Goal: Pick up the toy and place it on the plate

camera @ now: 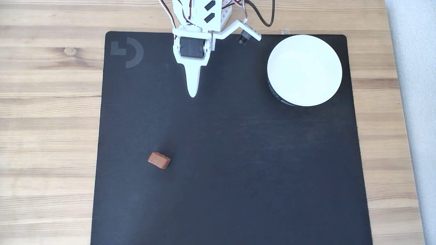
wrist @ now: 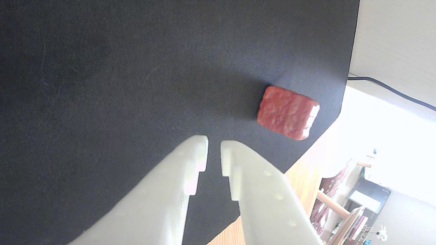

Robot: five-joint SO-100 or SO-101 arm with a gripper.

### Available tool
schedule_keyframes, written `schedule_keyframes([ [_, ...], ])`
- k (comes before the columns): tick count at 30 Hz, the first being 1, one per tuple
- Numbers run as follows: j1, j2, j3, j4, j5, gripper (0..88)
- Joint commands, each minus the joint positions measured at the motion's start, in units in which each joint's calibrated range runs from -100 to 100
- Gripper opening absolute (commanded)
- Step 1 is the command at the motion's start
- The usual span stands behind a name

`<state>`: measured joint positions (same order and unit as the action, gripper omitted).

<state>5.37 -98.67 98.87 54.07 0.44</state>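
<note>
Hanging above the far edge of the black mat (camera: 238, 153), the white tool (camera: 192, 93) points toward the mat's middle, holding nothing. Wrist view: its two fingers (wrist: 190, 163) stand slightly apart, a narrow gap between the tips. Toy (camera: 159, 160), reddish-brown block, lies flat on the mat toward the near left corner in the fixed view, well apart from the tool. Wrist view shows the toy (wrist: 287, 112) close to a mat edge, beyond the fingertips and to their right. Plate (camera: 304, 70), white, sits at the mat's far right corner, nothing in it. Mat lies on a wooden bench (camera: 47, 102).
</note>
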Motion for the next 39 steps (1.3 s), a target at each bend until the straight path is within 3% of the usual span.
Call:
schedule_keyframes([
  [1,0.7,-0.6,0.6,-1.2,0.1,2.6],
  [39,0.4,-0.6,0.6,-1.2,0.1,2.5],
])
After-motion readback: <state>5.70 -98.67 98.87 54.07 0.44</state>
